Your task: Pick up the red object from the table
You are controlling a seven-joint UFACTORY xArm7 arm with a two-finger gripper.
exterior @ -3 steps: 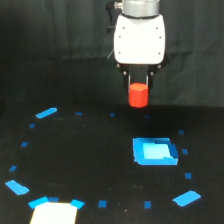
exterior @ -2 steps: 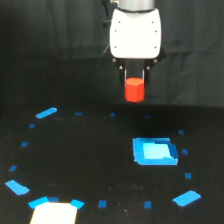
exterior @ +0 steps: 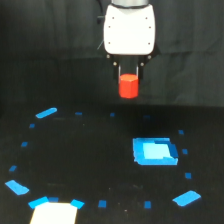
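Tool (exterior: 128, 84) fingers clench the red object (exterior: 128, 86), holding it clear above the table (exterior: 90, 155).

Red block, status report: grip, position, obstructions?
Gripper shut on red block. Block held clear above the black table. Nothing in the way.

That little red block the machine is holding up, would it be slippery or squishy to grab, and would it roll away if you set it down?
The red block probably is stiff: it keeps crisp edges while pinched in the gripper. Its dull surface suggests it is not very slippery. It hangs clear of the table in a narrow pinch, so it seems light. Its flat top hints it would stand rather than roll.
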